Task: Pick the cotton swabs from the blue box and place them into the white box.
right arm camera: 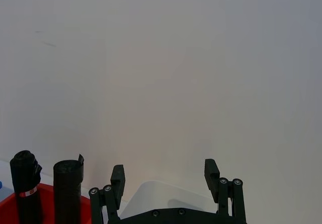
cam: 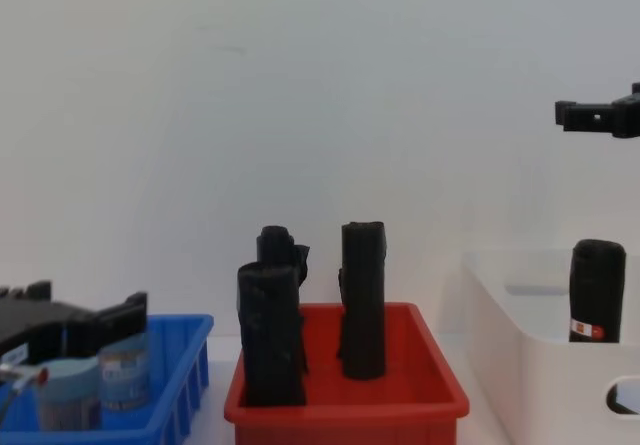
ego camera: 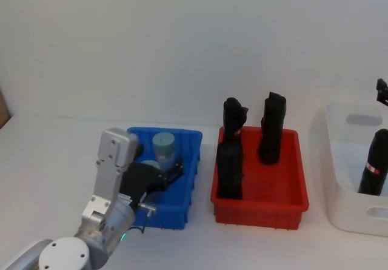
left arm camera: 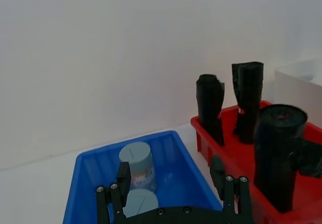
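Note:
Two cotton swabs tubs stand in the blue box point(ego camera: 182, 212): one upright at the back point(ego camera: 163, 148) point(left arm camera: 136, 165) and one nearer point(left arm camera: 140, 202), half hidden under my left gripper. The left gripper point(left arm camera: 170, 173) point(cam: 90, 310) hangs open low over the blue box point(left arm camera: 176, 178), its fingers point(left arm camera: 124, 175) straddling the space beside and above the tubs, holding nothing. In the chest view the tubs point(cam: 122, 370) show behind the box wall point(cam: 170, 385). My right gripper point(right arm camera: 164, 173) point(cam: 598, 116) is open and empty, high above the white box point(ego camera: 339, 161) point(cam: 520, 365).
A red bin point(ego camera: 260, 206) between the blue and white boxes holds three upright black rolls point(ego camera: 271, 130) point(cam: 362, 300). Another black roll point(ego camera: 376, 167) point(cam: 597, 290) stands inside the white box. A plain white wall is behind the table.

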Robot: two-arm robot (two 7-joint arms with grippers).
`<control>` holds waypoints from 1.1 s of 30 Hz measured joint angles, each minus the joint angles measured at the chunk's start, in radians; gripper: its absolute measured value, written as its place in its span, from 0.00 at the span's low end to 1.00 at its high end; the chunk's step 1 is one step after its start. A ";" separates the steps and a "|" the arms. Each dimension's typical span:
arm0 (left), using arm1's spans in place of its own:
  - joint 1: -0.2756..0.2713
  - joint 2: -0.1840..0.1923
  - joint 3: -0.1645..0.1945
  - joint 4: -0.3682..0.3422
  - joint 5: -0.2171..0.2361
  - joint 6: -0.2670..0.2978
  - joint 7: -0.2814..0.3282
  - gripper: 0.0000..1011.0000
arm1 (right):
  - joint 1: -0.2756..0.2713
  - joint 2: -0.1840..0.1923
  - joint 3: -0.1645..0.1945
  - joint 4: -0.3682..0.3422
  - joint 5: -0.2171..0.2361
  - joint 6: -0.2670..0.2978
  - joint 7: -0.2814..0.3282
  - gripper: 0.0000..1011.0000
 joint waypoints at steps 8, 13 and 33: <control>0.001 0.007 -0.018 0.050 -0.050 -0.007 -0.029 0.99 | 0.000 0.000 0.000 0.000 0.000 0.000 0.000 0.99; -0.004 0.009 -0.028 0.070 -0.067 0.004 -0.042 0.99 | 0.000 0.000 0.000 0.000 0.000 0.000 0.000 0.99; -0.066 -0.006 -0.054 0.171 -0.084 0.081 -0.135 0.99 | 0.000 0.000 0.000 0.000 0.000 0.000 0.000 0.99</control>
